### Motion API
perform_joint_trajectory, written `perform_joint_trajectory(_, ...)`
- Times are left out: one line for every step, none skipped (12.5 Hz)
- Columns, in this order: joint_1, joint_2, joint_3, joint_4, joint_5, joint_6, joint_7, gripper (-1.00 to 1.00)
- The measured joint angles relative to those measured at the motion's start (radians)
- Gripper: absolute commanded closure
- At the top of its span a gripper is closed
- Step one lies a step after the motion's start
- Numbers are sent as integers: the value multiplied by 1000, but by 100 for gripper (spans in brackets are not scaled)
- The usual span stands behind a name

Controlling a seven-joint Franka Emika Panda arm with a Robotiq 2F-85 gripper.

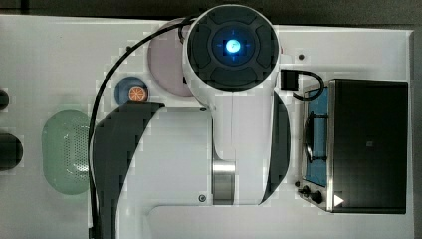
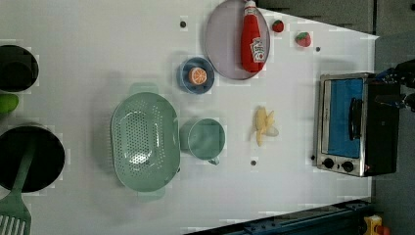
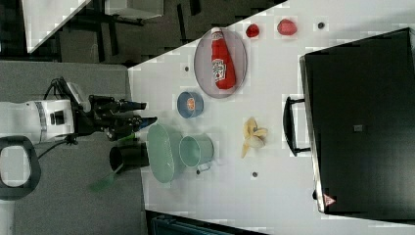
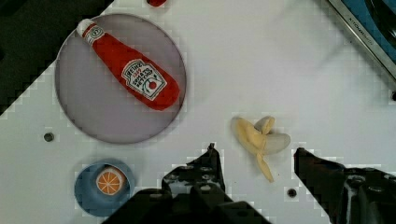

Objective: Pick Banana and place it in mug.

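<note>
Banana [image 2: 265,126], a small pale yellow toy with its peel splayed and a cream tip, lies on the white desk [image 2: 98,58], apart from everything around it. In the left view it sits between the round teal-green mug [image 2: 204,139] on the left view's left and the silver toaster oven with a blue-tinted door [image 2: 350,123] on the left view's right. The mug stands upright, just beside the large pale green perforated oval strainer [image 2: 144,141].

Seen from the wrist camera, the pincer [image 4: 257,161] is spread wide and holds nothing; its two dark fingers [image 4: 205,170] stand on either side of the banana [image 4: 259,140], above the desk and not touching it.

Near the mug, a small blue bowl holding an orange slice [image 2: 196,76] rests beside a round grey plate [image 2: 225,44] that carries a red ketchup bottle [image 2: 253,39]. Two red strawberries [image 2: 303,38] lie beyond the plate.
</note>
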Motion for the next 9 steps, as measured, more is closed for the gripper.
perform_joint_trajectory(-3,-59,-1,-66,-2,-62,-2,-54)
perform_joint_trajectory(-6,-139,-3,-139,3,-115,-11,-76)
perform_joint_trajectory(-13,-211,-4,-185,14,-129,-25,-100)
perform_joint_trajectory(-14,-270,-12,-203,9,-140,-29,-100)
perform_joint_trajectory(-19,-314,-18,-204,1,-153,-38,-100)
perform_joint_trajectory(-30,-339,-19,-201,4,-149,-50,-100)
perform_joint_trajectory(-41,-346,-16,-201,5,-138,-56,-100)
perform_joint_trajectory(-46,-335,-16,-208,-6,-94,-60,-100)
perform_joint_trajectory(-41,-318,-23,-233,-5,-21,-61,-100)
